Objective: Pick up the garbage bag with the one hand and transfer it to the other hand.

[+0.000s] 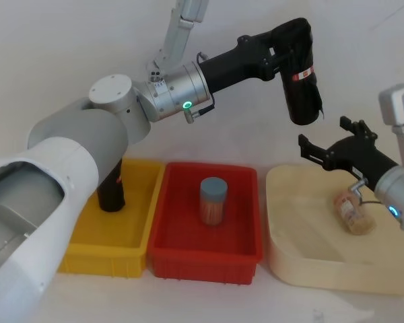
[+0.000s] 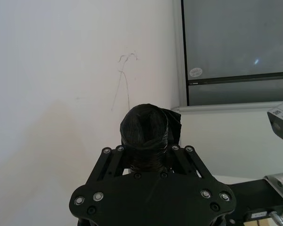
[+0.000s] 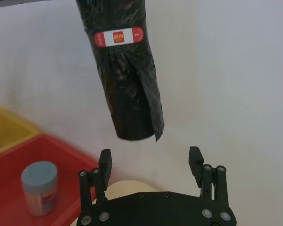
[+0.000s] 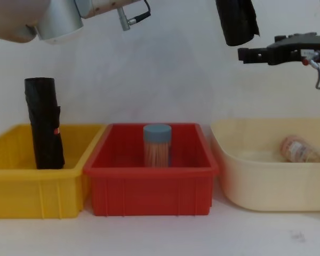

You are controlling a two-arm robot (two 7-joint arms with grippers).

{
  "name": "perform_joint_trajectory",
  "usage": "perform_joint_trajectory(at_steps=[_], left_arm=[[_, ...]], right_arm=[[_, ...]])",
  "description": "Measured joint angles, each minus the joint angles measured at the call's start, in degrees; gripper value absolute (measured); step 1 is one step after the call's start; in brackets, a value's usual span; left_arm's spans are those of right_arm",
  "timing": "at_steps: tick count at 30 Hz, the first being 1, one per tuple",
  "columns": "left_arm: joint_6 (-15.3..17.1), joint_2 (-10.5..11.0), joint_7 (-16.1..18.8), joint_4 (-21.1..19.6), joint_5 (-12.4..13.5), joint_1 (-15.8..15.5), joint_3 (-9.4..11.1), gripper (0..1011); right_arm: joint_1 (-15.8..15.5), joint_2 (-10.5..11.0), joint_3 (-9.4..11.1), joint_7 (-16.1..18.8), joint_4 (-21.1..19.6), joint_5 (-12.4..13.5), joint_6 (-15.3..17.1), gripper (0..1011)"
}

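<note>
Garbage bag point(image 1: 303, 94) hangs upright in the air, high above the bins, with its top clamped in the left gripper point(image 1: 297, 42). The right gripper point(image 1: 323, 133) sits just below the bag's lower end, fingers spread apart and clear of it. A second roll point(image 1: 111, 192) stands in the yellow bin point(image 1: 138, 252). A jar point(image 1: 213, 200) stands in the red bin point(image 1: 205, 264).

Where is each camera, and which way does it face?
Head: high, looking down on the red bin; left arm, right claw show.
Chest: lower, looking level at the bin's side; right claw upper right.
Left wrist: behind left claw, shut on garbage bag, facing wall.
Right wrist: behind open right claw, facing bag's lower end.
Shared: head and chest both show the jar.
</note>
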Motion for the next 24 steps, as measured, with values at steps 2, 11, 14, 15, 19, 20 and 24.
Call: perform_joint_trajectory(at_steps=[2, 11, 14, 15, 19, 20, 24], left_arm=[[0.0, 0.0, 0.0, 0.0, 0.0, 0.0, 0.0, 353], [-0.1, 0.0, -0.1, 0.2, -0.1, -0.1, 0.1, 353], [-0.1, -0.1, -0.1, 0.2, -0.1, -0.1, 0.1, 353], [-0.1, -0.1, -0.1, 0.2, -0.1, -0.1, 0.1, 353], [-0.1, -0.1, -0.1, 0.2, -0.1, -0.1, 0.1, 353], [-0.1, -0.1, -0.1, 0.2, -0.1, -0.1, 0.1, 353], [-0.1, -0.1, -0.1, 0.3, -0.1, -0.1, 0.1, 353]], right_arm=[[0.8, -0.4, -0.2, -0.4, 0.7, -0.7, 0.0, 999], [3.5, -1.4, -0.5, -1.3, 2.5, -2.5, 0.9, 999], [4.3, -1.7, -0.5, -1.3, 3.0, -2.9, 1.3, 999], [4.4, -1.7, -0.5, -1.2, 3.0, -2.9, 1.3, 999], [5.1, -1.8, -0.5, -0.6, 3.1, -3.1, 1.7, 999], [5.2, -1.7, -0.5, -0.2, 3.0, -3.1, 1.8, 999], [5.5, -1.3, -0.6, 1.2, 2.2, -3.2, 2.4, 999]])
